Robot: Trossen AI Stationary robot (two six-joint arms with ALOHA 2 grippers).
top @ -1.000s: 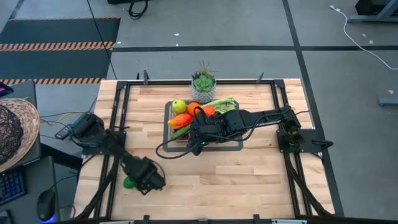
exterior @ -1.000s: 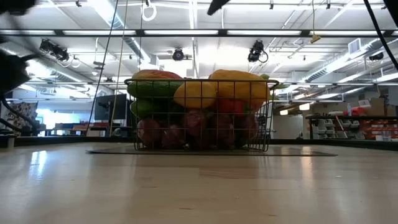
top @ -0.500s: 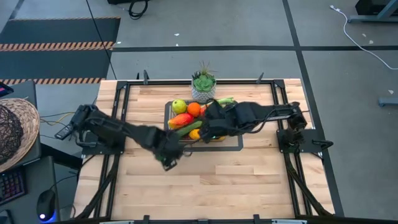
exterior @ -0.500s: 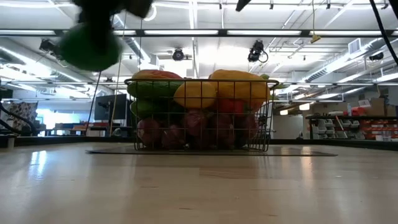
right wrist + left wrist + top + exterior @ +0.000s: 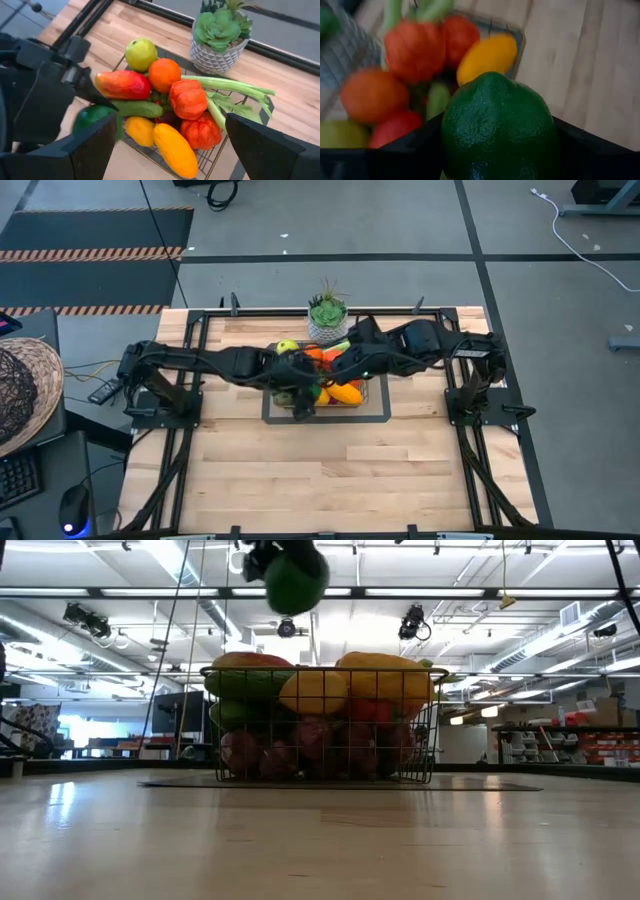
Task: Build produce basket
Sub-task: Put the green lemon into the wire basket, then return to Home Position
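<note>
The dark wire basket [image 5: 272, 385] [image 5: 320, 725] stands on a dark mat at the table's middle. It is filled with produce: a yellow-green apple [image 5: 140, 53], an orange, red and yellow pieces, a cucumber and celery [image 5: 235, 87]. My left gripper [image 5: 300, 398] is part open around a round dark green fruit [image 5: 497, 127] [image 5: 293, 578], held above the basket's near left part. My right gripper [image 5: 345, 365] [image 5: 167, 125] hangs open over the basket's far right part and holds nothing. My left gripper pinches the green fruit by its two sides [image 5: 451, 135] between its two fingers [image 5: 410, 155], slanting down from the table's left. The fruit is lifted clear and hangs above the basket's rim [image 5: 300, 670].
A patterned white pot with a green succulent [image 5: 327, 320] [image 5: 220, 37] stands just beyond the basket's far edge. Black frame rails [image 5: 190, 380] run along the table's left, right and far sides. Bare wood [image 5: 330, 470] lies on the near side of the basket.
My left gripper has risen from the table's near left part and swung toward the basket with the green fruit, which is lifted clear; its wrist has turned. My right gripper has drawn back from the basket's near edge toward the far right and risen a little.
</note>
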